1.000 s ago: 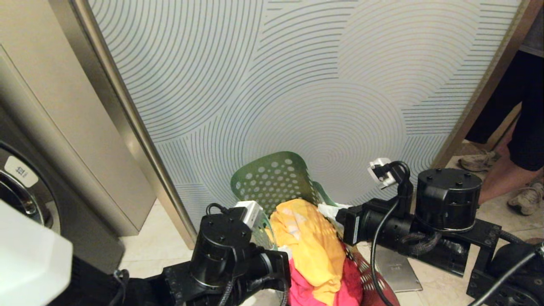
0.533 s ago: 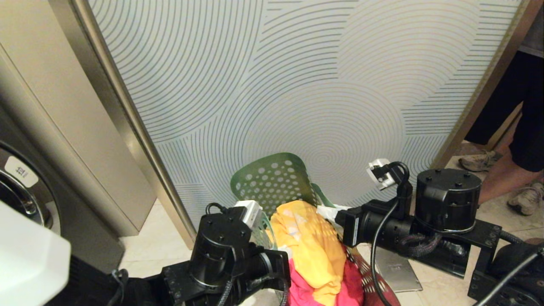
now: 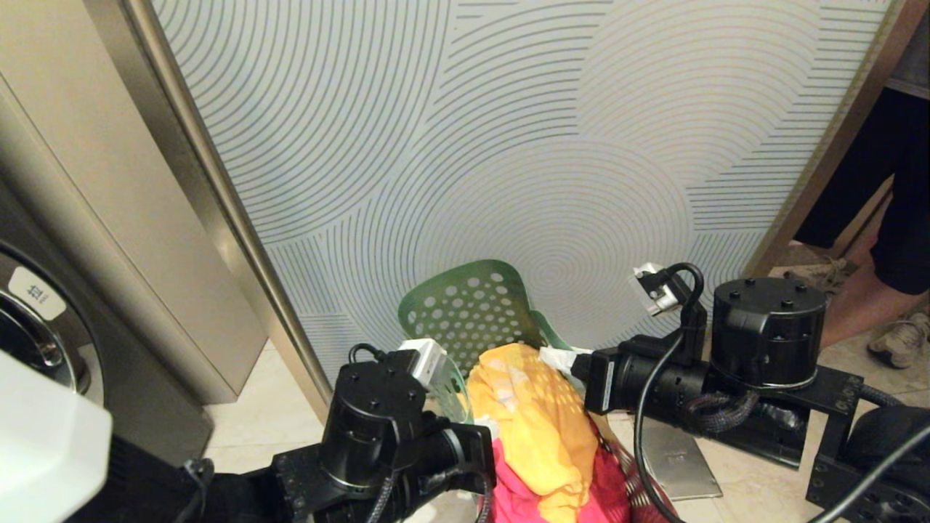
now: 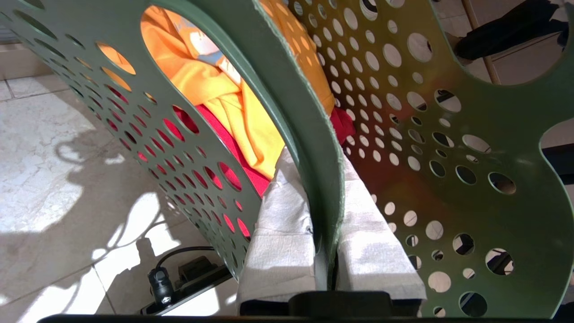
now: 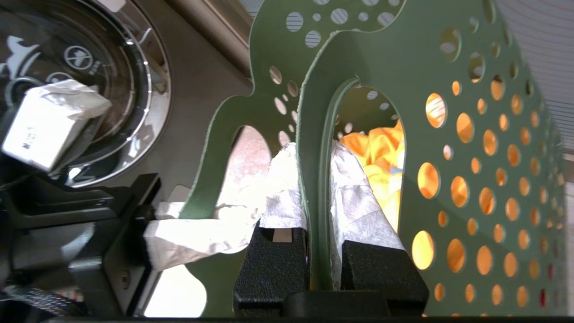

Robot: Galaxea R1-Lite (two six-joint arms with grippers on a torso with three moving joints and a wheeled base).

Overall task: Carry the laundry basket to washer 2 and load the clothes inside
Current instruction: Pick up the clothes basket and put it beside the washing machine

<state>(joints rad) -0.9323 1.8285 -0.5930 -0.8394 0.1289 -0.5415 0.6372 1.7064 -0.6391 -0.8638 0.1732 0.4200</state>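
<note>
A big striped panel (image 3: 508,145) stands right behind the basket (image 3: 472,305). Bare floor (image 3: 254,414) lies open on the left. A person's legs (image 3: 894,240) block the right.

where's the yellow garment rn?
Head view, bottom centre: the yellow garment lies on top of the pink-red garment inside the green laundry basket, between the two arms, before the line-patterned panel.

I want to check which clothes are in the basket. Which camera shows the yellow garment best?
The head view: the yellow garment lies heaped on top in the laundry basket, over a pink-red garment. The left wrist view shows it only through a handle cut-out and wall holes; the right wrist view likewise shows a slice.
</note>
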